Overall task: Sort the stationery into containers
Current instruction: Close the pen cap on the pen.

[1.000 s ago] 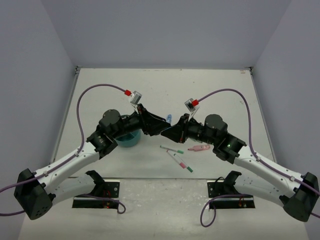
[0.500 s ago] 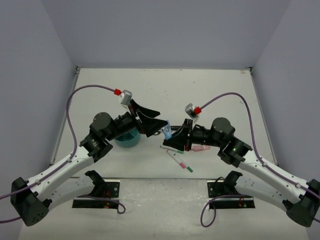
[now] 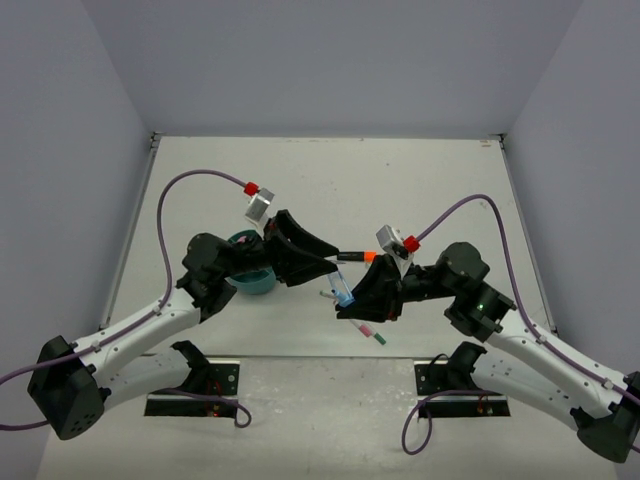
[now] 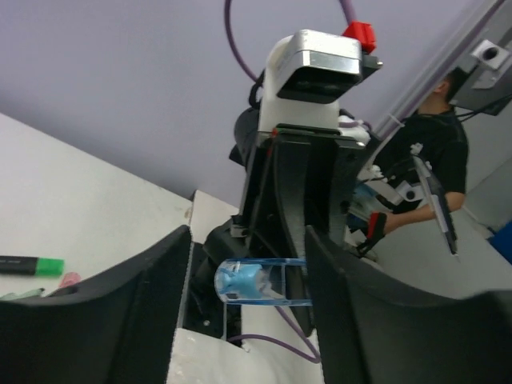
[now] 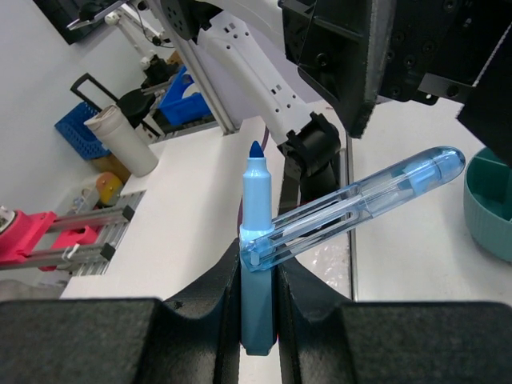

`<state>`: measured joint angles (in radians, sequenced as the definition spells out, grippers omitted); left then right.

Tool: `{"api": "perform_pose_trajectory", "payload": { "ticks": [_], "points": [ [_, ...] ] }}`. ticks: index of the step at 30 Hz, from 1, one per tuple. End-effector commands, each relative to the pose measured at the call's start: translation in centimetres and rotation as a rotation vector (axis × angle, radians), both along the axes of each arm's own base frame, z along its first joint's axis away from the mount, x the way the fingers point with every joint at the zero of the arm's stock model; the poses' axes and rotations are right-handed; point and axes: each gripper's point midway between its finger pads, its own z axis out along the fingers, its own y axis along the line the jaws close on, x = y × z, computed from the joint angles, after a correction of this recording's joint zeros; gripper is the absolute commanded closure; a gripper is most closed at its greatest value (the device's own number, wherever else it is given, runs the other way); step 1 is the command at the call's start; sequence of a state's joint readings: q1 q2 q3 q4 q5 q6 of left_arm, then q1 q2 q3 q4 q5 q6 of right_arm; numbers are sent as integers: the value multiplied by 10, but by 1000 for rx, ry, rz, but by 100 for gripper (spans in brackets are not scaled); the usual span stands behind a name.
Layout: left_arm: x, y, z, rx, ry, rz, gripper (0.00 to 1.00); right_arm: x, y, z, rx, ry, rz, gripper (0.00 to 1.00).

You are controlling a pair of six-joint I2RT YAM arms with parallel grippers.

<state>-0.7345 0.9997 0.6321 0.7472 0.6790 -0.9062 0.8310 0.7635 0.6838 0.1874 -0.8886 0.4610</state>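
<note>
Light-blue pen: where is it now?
Top view: the light-blue pen is above mid-table, clamped in the right tool, its other end inside the open left tool, right of the teal organizer.

Teal organizer (image 3: pixel 256 285) mostly hidden behind L arm (image 3: pixel 213 268).

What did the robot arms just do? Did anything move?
Both pincers slid toward the near edge of the table, and the light-blue pen came with them, clamped in the right pincer. The left pincer hangs open with the pen's clear cap between its fingers. An orange-capped highlighter now shows just beyond them. The teal organizer and white pens stayed put.
</note>
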Motion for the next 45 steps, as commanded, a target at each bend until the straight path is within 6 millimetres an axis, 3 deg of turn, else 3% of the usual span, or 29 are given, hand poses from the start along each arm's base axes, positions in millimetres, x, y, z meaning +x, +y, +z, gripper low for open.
{"api": "perform_pose_trajectory", "payload": {
  "ticks": [1, 5, 11, 12, 14, 16, 20, 25, 29, 35, 45],
  "points": [
    [-27, 9, 23, -87, -58, -107, 52, 2, 1, 4, 26, -57, -5, 100],
    [-32, 13, 29, -102, -66, -111, 65, 11, 5, 1, 18, -49, -44, 100],
    [-36, 17, 32, -108, -70, -109, 71, 19, 8, 1, 15, -46, -79, 100],
    [-33, 17, 29, -97, -64, -91, 68, 17, 8, 2, 18, -50, -68, 100],
    [-18, 15, 26, -70, -42, -15, 48, 10, 7, 4, 26, -59, -28, 100],
    [-2, 11, 8, -1, 9, 55, 32, 4, 5, 8, 42, -74, 9, 100],
    [5, 6, -4, 14, 55, 59, 31, -9, -1, 11, 76, -111, 67, 100],
    [-11, 3, 5, -72, 88, -67, 36, -16, -6, 19, 116, -151, 90, 100],
    [-28, 7, 20, -136, 84, -157, 58, -9, -3, 16, 102, -151, 54, 100],
    [-40, 12, 29, -176, 89, -210, 81, -3, -2, 14, 105, -157, 15, 100],
    [-44, 19, 40, -194, 50, -181, 88, 23, 4, 8, 60, -79, -128, 100]
  ]
}}
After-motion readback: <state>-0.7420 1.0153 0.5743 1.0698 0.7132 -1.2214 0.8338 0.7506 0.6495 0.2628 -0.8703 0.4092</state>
